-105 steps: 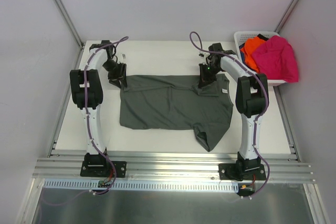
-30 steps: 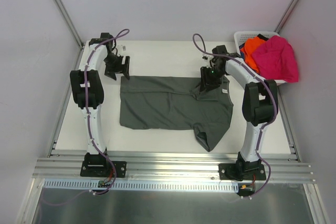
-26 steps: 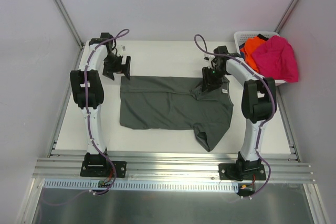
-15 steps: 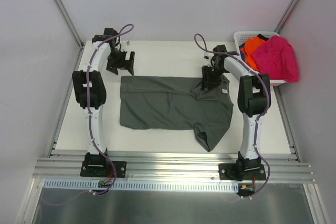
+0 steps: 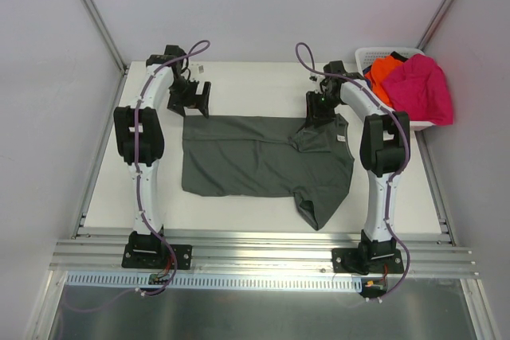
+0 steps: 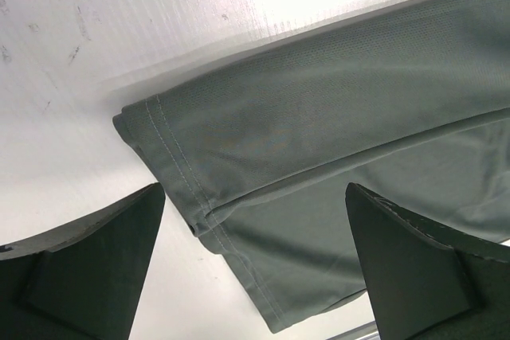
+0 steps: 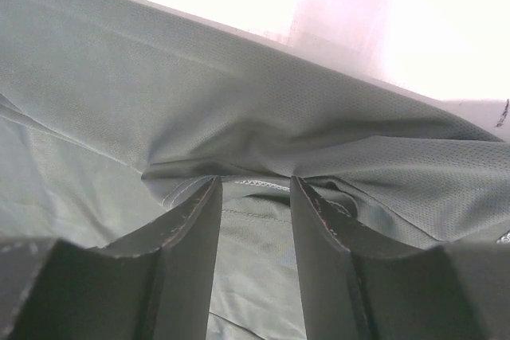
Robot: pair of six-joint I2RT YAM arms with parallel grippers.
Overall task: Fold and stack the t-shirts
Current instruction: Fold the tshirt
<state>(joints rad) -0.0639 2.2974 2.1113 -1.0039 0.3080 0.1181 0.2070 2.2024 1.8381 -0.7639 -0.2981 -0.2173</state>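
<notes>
The left gripper (image 6: 253, 190) stands wide open, its two dark fingers (image 6: 96, 252) at the lower corners with nothing held between them. Below lies a corner of the dark grey-green t-shirt (image 6: 319, 117), its stitched hem (image 6: 171, 153) running diagonally, folded in layers on the scratched white table (image 6: 80, 53)

The top camera is looking down from above, behind the arms, over the whole counter (image 5: 239, 85). The wrist cameras are looking close past the left hand (image 6: 253, 189) and right hand (image 7: 255, 181); all views are sharing the shirt (image 5: 255, 157).
</notes>
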